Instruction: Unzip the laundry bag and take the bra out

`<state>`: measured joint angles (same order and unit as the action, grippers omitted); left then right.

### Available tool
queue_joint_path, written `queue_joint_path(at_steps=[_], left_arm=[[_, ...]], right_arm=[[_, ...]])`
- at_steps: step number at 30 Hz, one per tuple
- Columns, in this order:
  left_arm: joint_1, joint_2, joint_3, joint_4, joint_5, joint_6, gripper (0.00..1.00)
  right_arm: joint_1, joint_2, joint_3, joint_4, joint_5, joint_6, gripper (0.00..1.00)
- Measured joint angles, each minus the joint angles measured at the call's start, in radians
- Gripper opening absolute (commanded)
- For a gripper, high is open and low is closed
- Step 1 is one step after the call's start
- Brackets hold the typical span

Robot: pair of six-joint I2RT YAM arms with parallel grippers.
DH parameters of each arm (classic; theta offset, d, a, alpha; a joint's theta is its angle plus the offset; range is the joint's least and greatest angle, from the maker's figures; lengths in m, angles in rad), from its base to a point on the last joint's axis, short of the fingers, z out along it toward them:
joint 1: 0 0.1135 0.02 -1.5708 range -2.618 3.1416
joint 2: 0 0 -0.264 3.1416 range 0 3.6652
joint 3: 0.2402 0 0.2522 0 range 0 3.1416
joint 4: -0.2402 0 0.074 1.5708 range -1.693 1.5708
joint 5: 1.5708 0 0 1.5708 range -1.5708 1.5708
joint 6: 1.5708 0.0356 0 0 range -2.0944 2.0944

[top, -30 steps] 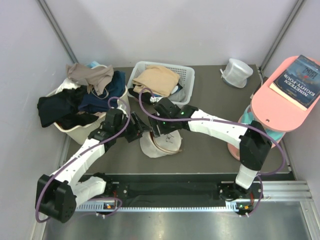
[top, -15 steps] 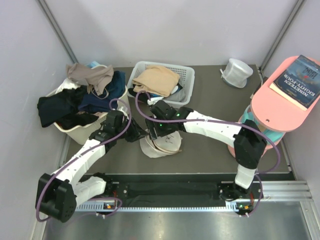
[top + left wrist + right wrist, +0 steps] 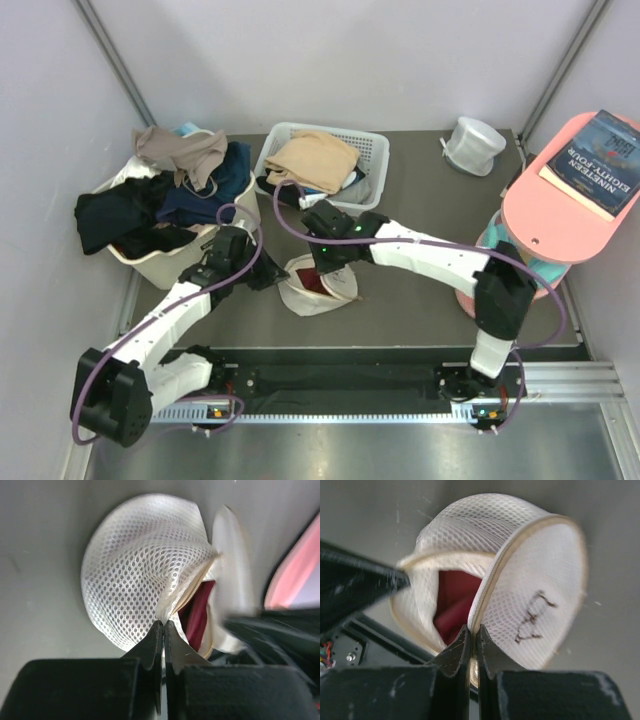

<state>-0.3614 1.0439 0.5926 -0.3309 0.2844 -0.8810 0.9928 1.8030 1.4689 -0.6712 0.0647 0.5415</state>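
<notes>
Top external, bag: the laundry bag [image 3: 303, 297] lies on its side on the table [image 3: 430, 305], mid-front, its mouth gaping and dark red showing inside.
Top external, arms: the left gripper [image 3: 270, 275] meets the bag's left edge and the right gripper [image 3: 323, 270] its far rim; both reach it, so neither is nearer.
Top external, hidden: wrists and mesh cover the fingertips, so the grip cannot be read from above.
Left wrist, claw: pressed together, pinching the mesh flap beside the zipper edge [image 3: 186, 592], with the bag straight ahead of the tips.
Left wrist, opening: the slit runs away from the tips, up and to the right; the bra [image 3: 196, 615] sits deep red in the gap.
Left wrist, unclear: the right gripper is only a dark blur at lower right.
Right wrist, claw: pressed together on the trimmed rim of the round base panel, bag directly ahead.
Right wrist, next move: drawing the two pinches apart would likely widen the mouth; one claw must then let go to reach in.
Right wrist, unclear: no zip pull is visible, and how much of the bra lies folded inside cannot be told.
</notes>
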Motion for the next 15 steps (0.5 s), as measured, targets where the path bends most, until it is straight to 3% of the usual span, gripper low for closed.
queue_joint_path(at_steps=[7,9,10,13,15], left_arm=[[0.0,-0.099,0.015,-0.043,-0.13,0.017,0.0],[0.0,-0.138,-0.011,-0.042,-0.148,0.012,0.0],[0.0,-0.155,-0.03,-0.043,-0.153,0.01,0.0],[0.0,-0.18,-0.086,-0.049,-0.154,0.004,0.0],[0.0,-0.18,-0.113,-0.053,-0.149,-0.001,0.0]], right_arm=[[-0.012,-0.324,-0.095,-0.056,0.142,0.022,0.03],[-0.023,-0.431,-0.174,-0.097,0.198,0.063,0.16],[-0.029,-0.472,-0.215,-0.124,0.225,0.086,0.35],[-0.039,-0.517,-0.317,-0.22,0.283,0.139,0.71],[-0.04,-0.512,-0.341,-0.271,0.294,0.154,0.77]])
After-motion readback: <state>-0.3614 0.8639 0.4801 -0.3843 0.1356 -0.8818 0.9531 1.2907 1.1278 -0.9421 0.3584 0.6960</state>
